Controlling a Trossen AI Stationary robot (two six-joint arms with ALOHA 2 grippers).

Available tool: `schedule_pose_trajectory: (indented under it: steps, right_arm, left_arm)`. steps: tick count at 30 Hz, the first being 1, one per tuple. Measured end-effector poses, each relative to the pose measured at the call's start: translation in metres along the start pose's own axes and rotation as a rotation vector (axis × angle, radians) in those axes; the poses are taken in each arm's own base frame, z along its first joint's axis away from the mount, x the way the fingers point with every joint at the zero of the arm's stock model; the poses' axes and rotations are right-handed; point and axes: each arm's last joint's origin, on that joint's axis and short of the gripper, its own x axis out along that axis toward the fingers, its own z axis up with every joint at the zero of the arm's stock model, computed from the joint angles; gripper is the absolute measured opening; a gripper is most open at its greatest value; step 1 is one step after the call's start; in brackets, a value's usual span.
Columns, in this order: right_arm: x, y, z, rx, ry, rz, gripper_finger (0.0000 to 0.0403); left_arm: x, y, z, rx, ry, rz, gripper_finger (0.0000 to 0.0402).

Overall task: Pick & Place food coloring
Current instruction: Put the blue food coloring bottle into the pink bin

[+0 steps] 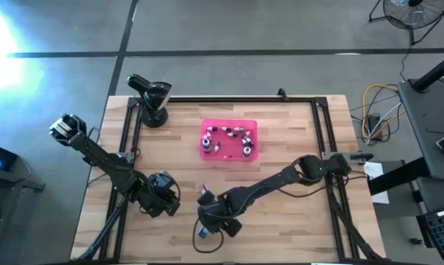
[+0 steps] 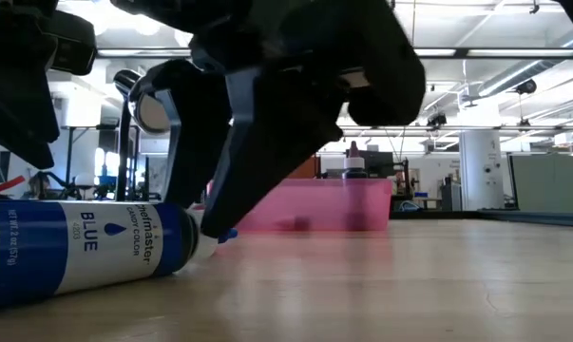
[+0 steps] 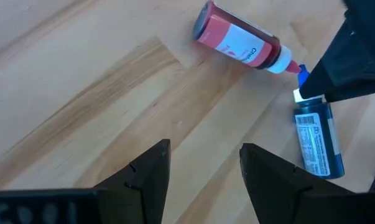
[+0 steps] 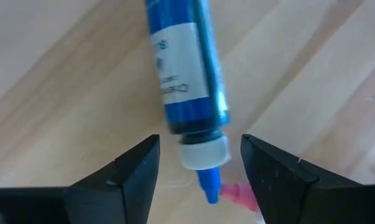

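Over the blue bottle (image 4: 186, 74), my right claw (image 4: 198, 163) stands spread, one finger on either side of its white cap, not pinching it. The bottle lies flat on the tabletop (image 1: 295, 132), a red bottle (image 3: 243, 45) just beside it. My left claw (image 3: 204, 168) hangs spread near them

Two bottles lie loose on the wood, one blue bottle (image 4: 187, 74) at about six o'clock and one red bottle (image 3: 240, 43) just above it, while one pink tray (image 1: 229, 156) near the centre holds roughly eight more small bottles, too small to count exactly.
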Motion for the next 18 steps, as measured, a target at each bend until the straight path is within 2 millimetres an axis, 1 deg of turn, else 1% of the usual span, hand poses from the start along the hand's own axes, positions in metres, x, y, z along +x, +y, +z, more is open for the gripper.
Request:
schedule_pose_trajectory:
  steps: [6, 11, 14, 18]
  right_arm:
    - [0.006, -0.001, -0.004, -0.017, -0.018, 0.024, 0.0219]
    - [0.009, -0.006, -0.009, 0.005, -0.018, 0.034, 0.0217]
    - [0.011, -0.008, -0.013, 0.012, -0.004, 0.038, 0.0205]
    - [0.014, -0.009, -0.016, 0.019, 0.005, 0.041, 0.0171]
  left_arm:
    - [0.000, 0.000, 0.000, -0.001, -0.002, -0.002, 0.0170]
    - [0.000, 0.000, 0.000, -0.001, -0.004, -0.002, 0.0170]
    - [0.000, 0.000, 0.000, -0.001, -0.004, -0.003, 0.0170]
    - [0.000, 0.000, 0.000, -0.001, -0.004, -0.002, 0.0170]
